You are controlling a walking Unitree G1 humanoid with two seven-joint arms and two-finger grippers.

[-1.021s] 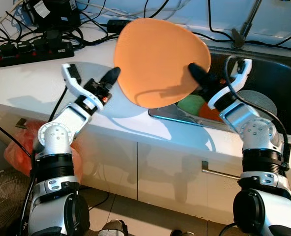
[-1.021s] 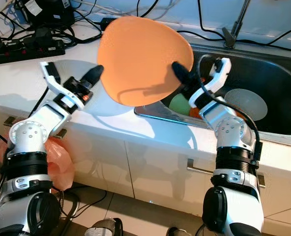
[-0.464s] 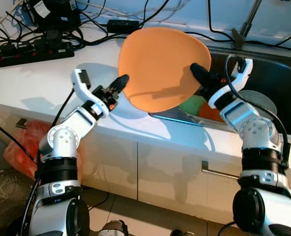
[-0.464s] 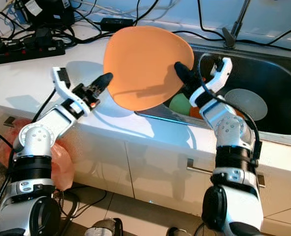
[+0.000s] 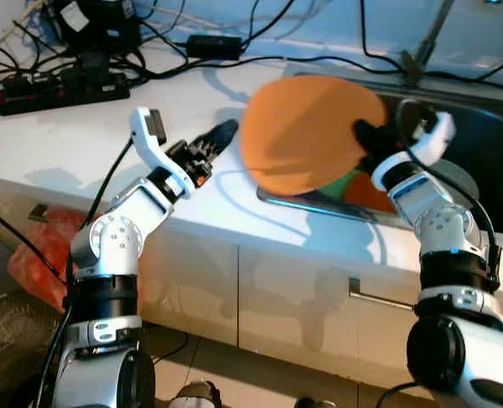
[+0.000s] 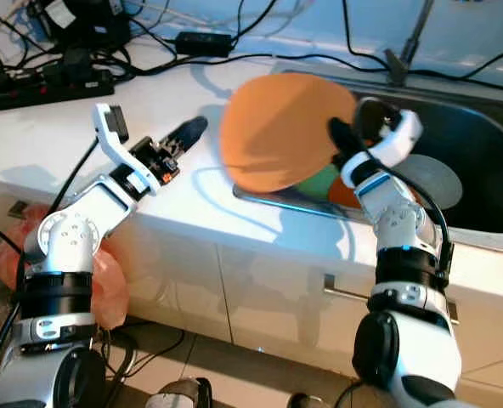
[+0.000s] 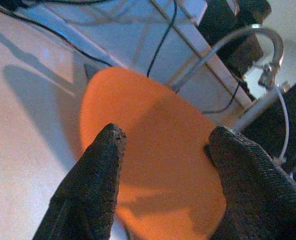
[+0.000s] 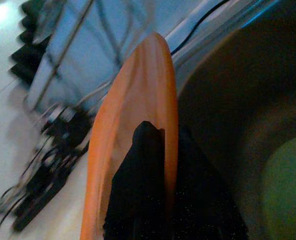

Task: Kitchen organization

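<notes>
A large orange plate (image 5: 309,134) hangs tilted over the left edge of the steel sink (image 5: 481,136). My right gripper (image 5: 372,140) is shut on the plate's right rim, one black finger on each face, as the right wrist view shows edge-on (image 8: 158,165). My left gripper (image 5: 218,136) hovers over the white counter (image 5: 81,140) just left of the plate, apart from it. In the left wrist view its fingers (image 7: 100,170) stand open with the plate (image 7: 153,165) beyond them.
In the sink lie a green bowl (image 5: 341,183), something orange (image 5: 372,197) and a grey dish (image 5: 455,177). A black power strip (image 5: 60,89), cables and a black box (image 5: 94,19) crowd the counter's back left. A faucet (image 5: 421,51) rises behind the sink. A red bag (image 5: 35,255) hangs from a cabinet handle.
The right gripper has carried the plate right and down toward the sink. The left gripper has come off the plate's left rim and now stands clear of it.
</notes>
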